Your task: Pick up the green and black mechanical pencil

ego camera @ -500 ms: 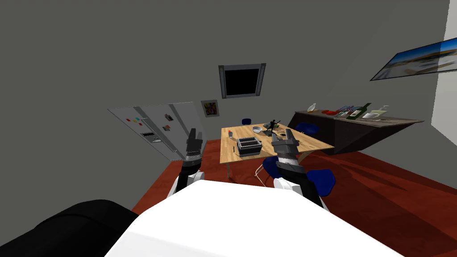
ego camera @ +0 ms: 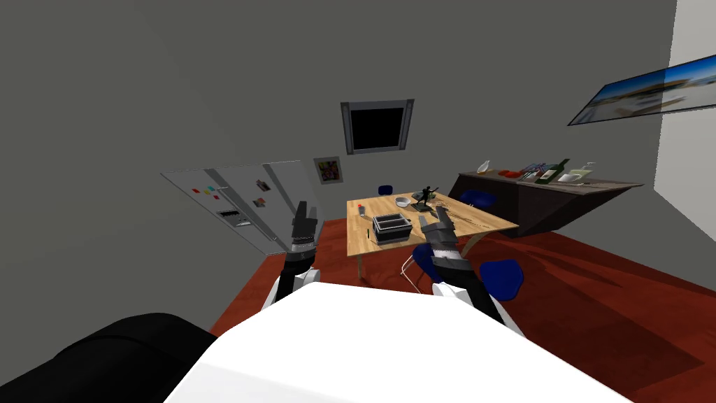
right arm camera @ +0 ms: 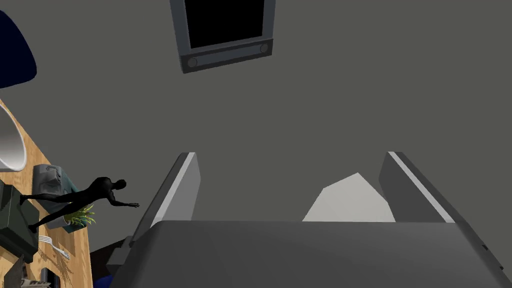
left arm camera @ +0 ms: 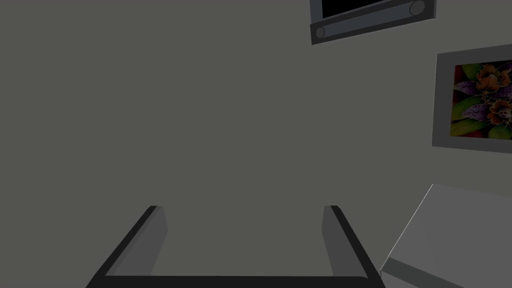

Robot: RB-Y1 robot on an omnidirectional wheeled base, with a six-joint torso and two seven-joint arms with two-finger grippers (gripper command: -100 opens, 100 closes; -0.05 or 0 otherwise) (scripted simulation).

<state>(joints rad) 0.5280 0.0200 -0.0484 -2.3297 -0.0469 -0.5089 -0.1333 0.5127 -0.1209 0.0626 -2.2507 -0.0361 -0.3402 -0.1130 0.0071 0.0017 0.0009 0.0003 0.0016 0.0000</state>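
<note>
A wooden table (ego camera: 482, 222) stands ahead of me. Near its left edge lies a thin dark stick (ego camera: 366, 233), which may be the pencil; its colours are too small to tell. My right gripper (ego camera: 435, 215) is raised in front of the table's near side, well apart from the stick, and is open with nothing between its fingers (right arm camera: 186, 190). Beside it the right wrist view shows a black figurine (right arm camera: 80, 200) on the table. My left gripper (ego camera: 302, 211) is raised in front of the fridge (ego camera: 245, 203), open and empty (left arm camera: 245, 220).
On the table stand a black box (ego camera: 390, 227), a white bowl (ego camera: 403, 201) and the figurine (ego camera: 424, 196). Blue chairs (ego camera: 502, 274) sit at its near right. A dark sideboard (ego camera: 552, 196) with bottles runs along the right, on a red floor (ego camera: 594, 294).
My right gripper has drifted a little to the left. The whole head view has shifted slightly, so I have moved; the left arm holds still.
</note>
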